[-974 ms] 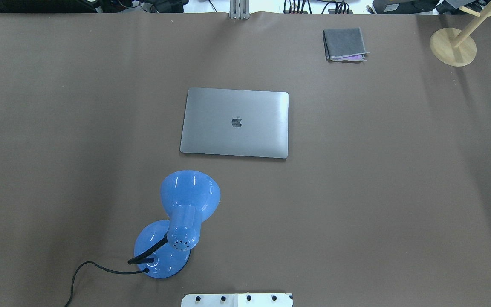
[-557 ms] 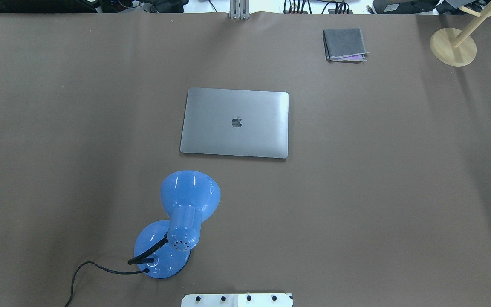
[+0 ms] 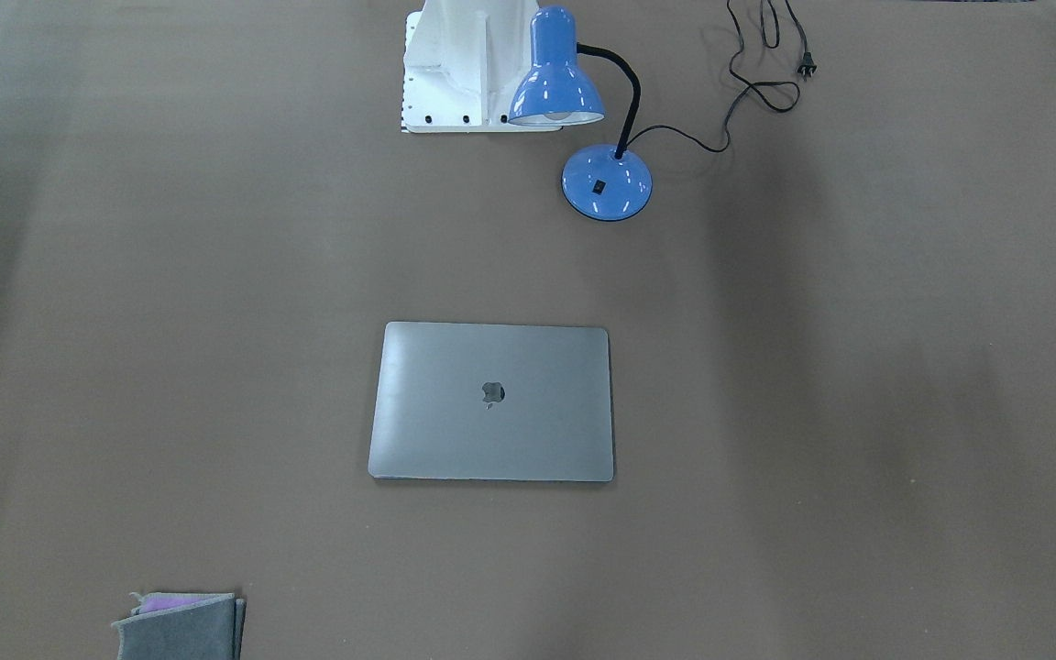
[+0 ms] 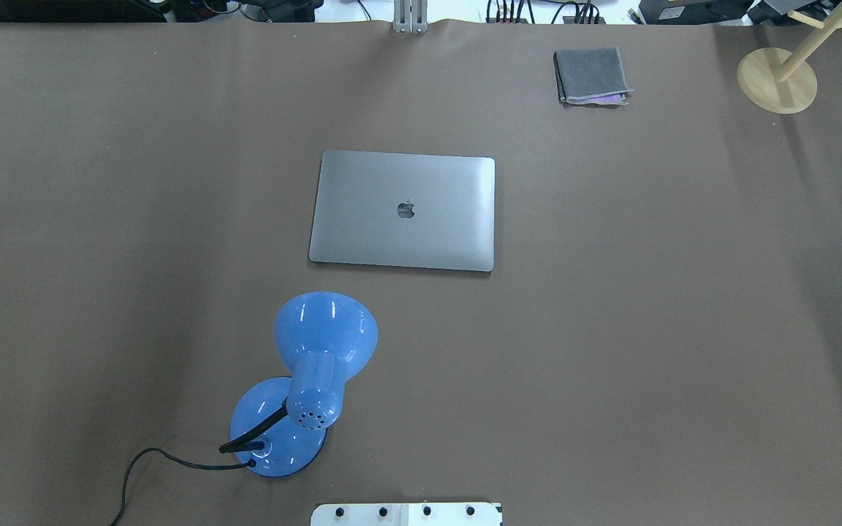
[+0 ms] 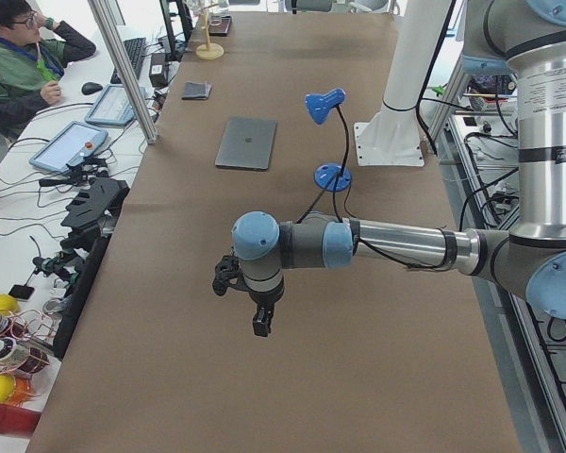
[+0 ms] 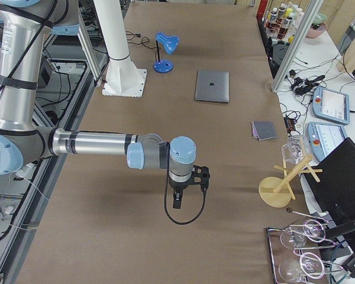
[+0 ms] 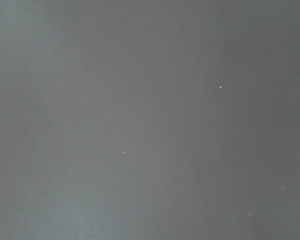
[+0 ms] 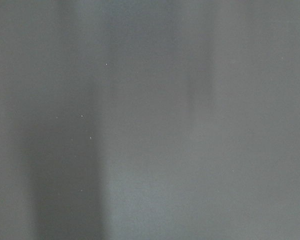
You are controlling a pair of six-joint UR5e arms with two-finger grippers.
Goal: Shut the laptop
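Note:
The grey laptop [image 4: 403, 210] lies shut and flat in the middle of the brown table, its lid with the dark apple logo facing up; it also shows in the front-facing view [image 3: 491, 401] and both side views [image 5: 246, 142] [image 6: 212, 86]. My left gripper [image 5: 261, 324] shows only in the exterior left view, hanging over bare table far from the laptop. My right gripper [image 6: 177, 201] shows only in the exterior right view, also far from it. I cannot tell whether either is open or shut. Both wrist views show only bare table surface.
A blue desk lamp [image 4: 322, 343] with a black cord stands near the robot base [image 4: 406, 513], on the laptop's near left. A folded grey cloth [image 4: 590, 75] lies at the far right. A wooden stand [image 4: 777, 79] is at the far right corner.

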